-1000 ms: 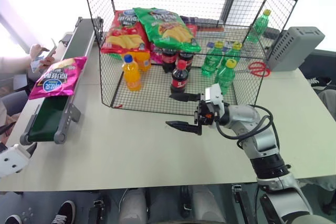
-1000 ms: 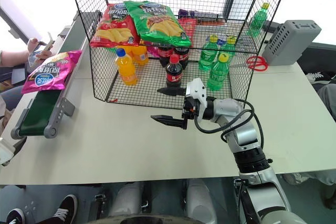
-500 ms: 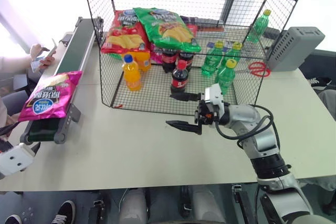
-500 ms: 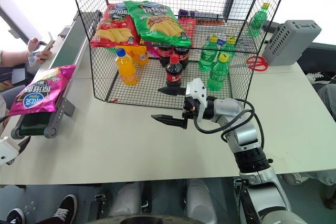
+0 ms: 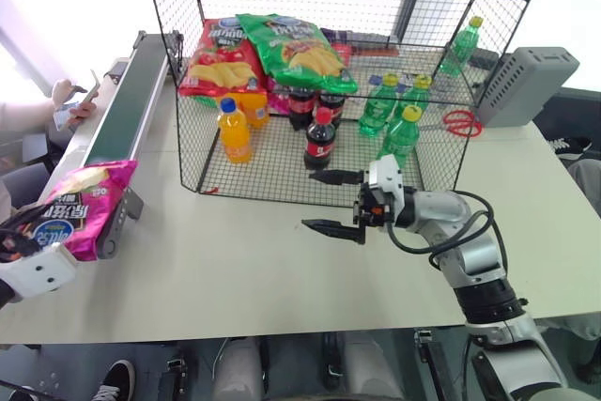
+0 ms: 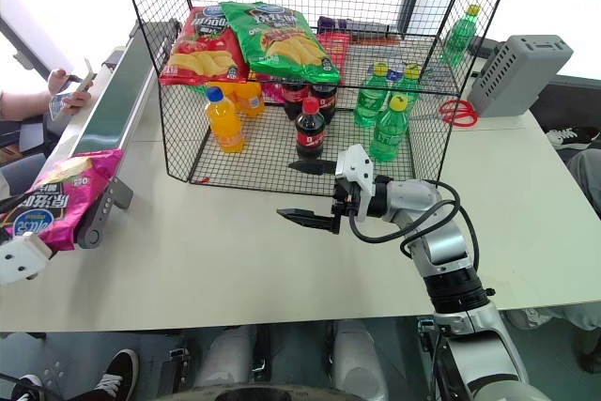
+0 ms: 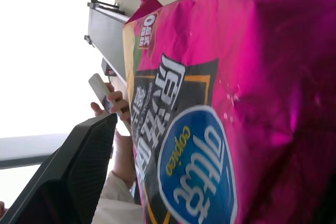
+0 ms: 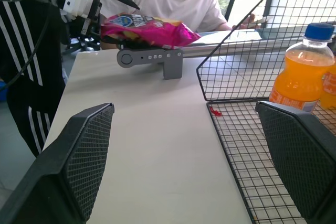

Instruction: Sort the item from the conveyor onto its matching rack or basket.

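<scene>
So the pink crisp bag is sitting right at the near end of the conveyor, hanging over the end roller. The left gripper is parked at that end. In the right wrist view one black finger sits above the bag and the other below, so the bag looks to be in between them. I honestly can't tell if the fingers have actually pinched the foil or are just bracketing it. The left wrist view is pretty much all bag, with the blue logo up close, which fits the bag being right in the gripper's mouth.

The right gripper is hanging over the table just in front of the wire rack, fingers spread wide, nothing in them, pointing sideways toward the conveyor side.

My read: this is the pickup step, grab not confirmed. Next it needs a firm close on the bag. Shiny, puffy foil probably slips easily, so a bite near an edge may hold better. Then lift it off the belt and carry it across to the rack, where the red bag and green bag already lie on a shelf above the bottles. A person's hand is near the far side of the belt, worth keeping clear of.
</scene>
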